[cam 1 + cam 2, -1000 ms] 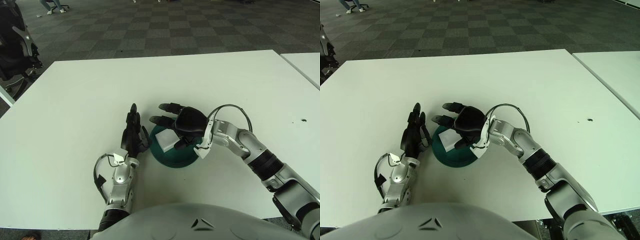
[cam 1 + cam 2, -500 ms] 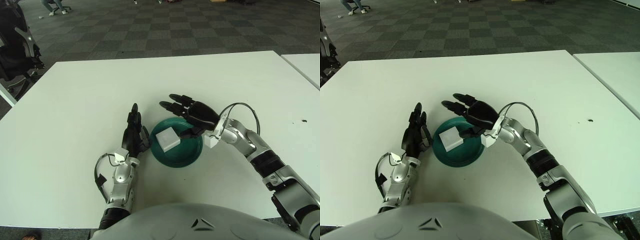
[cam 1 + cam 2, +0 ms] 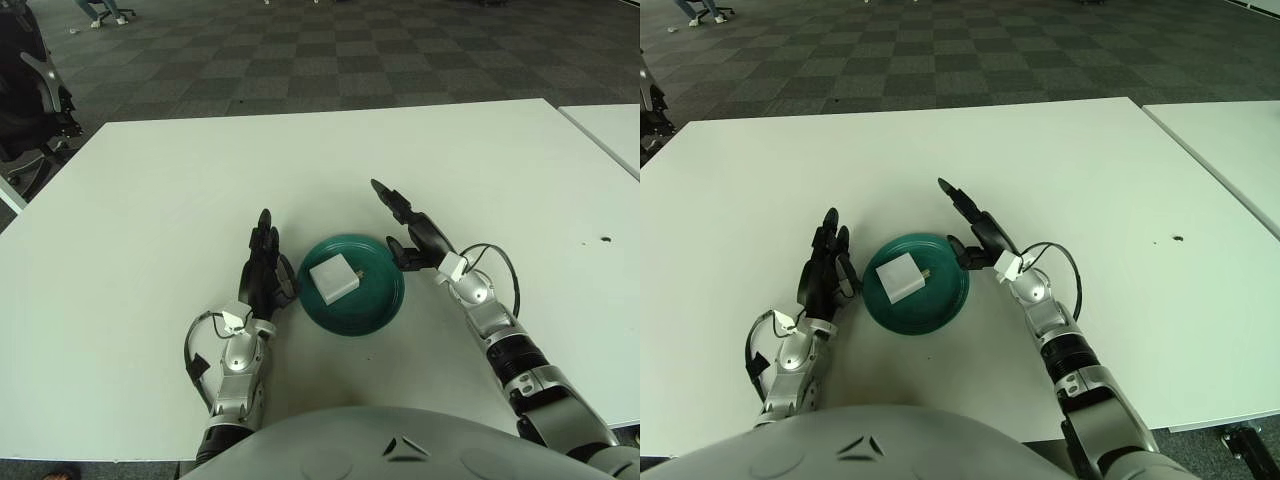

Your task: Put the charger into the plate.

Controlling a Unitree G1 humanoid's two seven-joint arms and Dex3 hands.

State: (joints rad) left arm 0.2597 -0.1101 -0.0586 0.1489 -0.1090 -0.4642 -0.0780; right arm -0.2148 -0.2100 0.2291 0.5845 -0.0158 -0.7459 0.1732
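I see my right hand (image 3: 418, 238) with its fingers (image 3: 392, 201) stretched out straight and apart, holding nothing; it sits just beside the right rim of the green plate (image 3: 383, 303), fingertips pointing away from me and toward the far side of the desk (image 3: 180, 190). My left hand (image 3: 263, 268) stands on edge just off the plate's left rim, its fingers (image 3: 264, 236) extended, close together and empty, pointing up and away. Between the two hands, the white charger (image 3: 333, 279) lies flat inside the plate, a little left of its centre, with a small prong visible on its right side. The plate rests on the white desk close to my body. Beyond the desk I see dark checkered carpet (image 3: 300, 60).
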